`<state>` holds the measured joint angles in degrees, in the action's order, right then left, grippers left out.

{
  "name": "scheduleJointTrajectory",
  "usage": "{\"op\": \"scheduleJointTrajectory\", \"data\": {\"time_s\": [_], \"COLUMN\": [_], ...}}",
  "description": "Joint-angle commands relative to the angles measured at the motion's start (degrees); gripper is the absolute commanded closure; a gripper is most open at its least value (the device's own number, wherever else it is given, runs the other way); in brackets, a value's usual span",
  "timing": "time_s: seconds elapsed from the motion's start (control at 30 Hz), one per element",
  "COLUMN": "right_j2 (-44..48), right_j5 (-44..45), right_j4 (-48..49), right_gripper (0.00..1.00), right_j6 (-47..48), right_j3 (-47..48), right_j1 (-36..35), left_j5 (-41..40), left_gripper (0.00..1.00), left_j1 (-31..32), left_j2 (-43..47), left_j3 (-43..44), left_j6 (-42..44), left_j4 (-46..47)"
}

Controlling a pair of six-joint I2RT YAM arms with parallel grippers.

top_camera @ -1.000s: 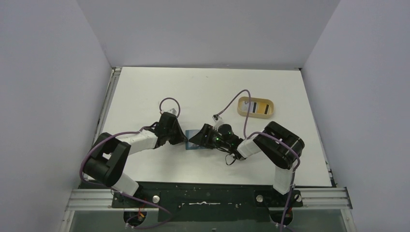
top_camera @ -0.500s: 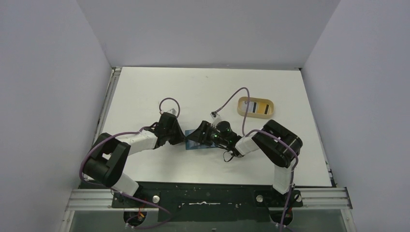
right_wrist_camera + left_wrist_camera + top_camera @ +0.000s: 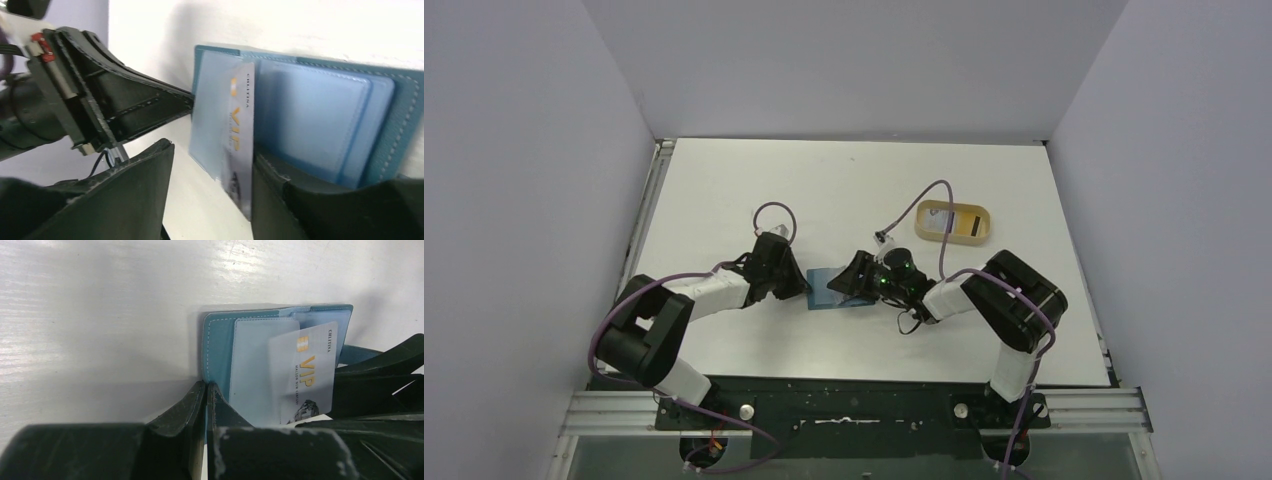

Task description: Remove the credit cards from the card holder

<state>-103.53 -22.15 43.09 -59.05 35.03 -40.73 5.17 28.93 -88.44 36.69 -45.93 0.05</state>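
The teal-blue card holder point(image 3: 827, 291) lies open on the table between my two grippers. In the left wrist view my left gripper point(image 3: 206, 386) is shut on the card holder's point(image 3: 218, 347) left edge. A pale credit card point(image 3: 306, 371) marked VIP sticks partway out of a clear pocket. In the right wrist view my right gripper point(image 3: 212, 192) stands open over the card holder point(image 3: 320, 107). The credit card point(image 3: 240, 134) stands tilted, leaning against the right finger point(image 3: 285, 200), with a wide gap to the other finger.
A tan rounded tray point(image 3: 929, 211) at the back right holds pale cards with a black stripe; the right arm's purple cable crosses in front of it. The table's left edge has a metal rail point(image 3: 646, 210).
My right gripper has shifted a little to the right, uncovering more of the card holder. The left gripper has stayed put on the card holder's edge.
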Motion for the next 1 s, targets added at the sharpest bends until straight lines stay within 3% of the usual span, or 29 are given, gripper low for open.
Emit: {"op": "scheduleJointTrajectory", "data": {"time_s": [0.0, 0.07, 0.23, 0.37, 0.5, 0.63, 0.83, 0.97], "right_j2": [2.32, 2.19, 3.37, 4.56, 5.19, 8.01, 24.37, 31.9], "right_j5": [2.73, 2.86, 2.82, 2.77, 2.39, 2.21, 4.6, 4.61], "right_j4": [-4.29, -4.89, -5.55, -7.18, -8.88, -12.38, -34.82, -42.78], "right_gripper": [0.52, 0.58, 0.59, 0.67, 0.87, 1.0, 1.0, 1.0], "right_j6": [3.9, 4.25, 5.03, 6.49, 7.32, 8.31, 16.29, 20.42], "right_j3": [-0.74, -1.8, -5.03, -6.05, -6.4, -6.99, -2.84, 3.57], "right_j1": [0.66, 1.34, 2.98, 3.74, 4.12, 4.78, 8.17, 17.3], "left_j5": [-3.32, -3.32, -3.22, -3.09, -2.97, -2.98, -3.14, -3.57], "left_gripper": [1.0, 1.0, 1.0, 1.0, 1.0, 1.0, 1.0, 1.0], "left_j1": [0.34, 0.34, 0.34, 0.34, 0.34, 0.34, 0.34, 0.34], "left_j2": [-2.92, -2.95, -3.02, -3.22, -3.32, -3.21, -2.26, -1.76], "left_j3": [-1.99, -1.9, -1.85, -1.58, -1.44, -1.3, -0.7, 0.4], "left_j6": [3.17, 3.21, 3.37, 3.46, 3.57, 3.64, 4.02, 4.73], "left_j4": [-10.24, -10.27, -10.46, -10.44, -10.48, -10.66, -11.72, -13.03]}}
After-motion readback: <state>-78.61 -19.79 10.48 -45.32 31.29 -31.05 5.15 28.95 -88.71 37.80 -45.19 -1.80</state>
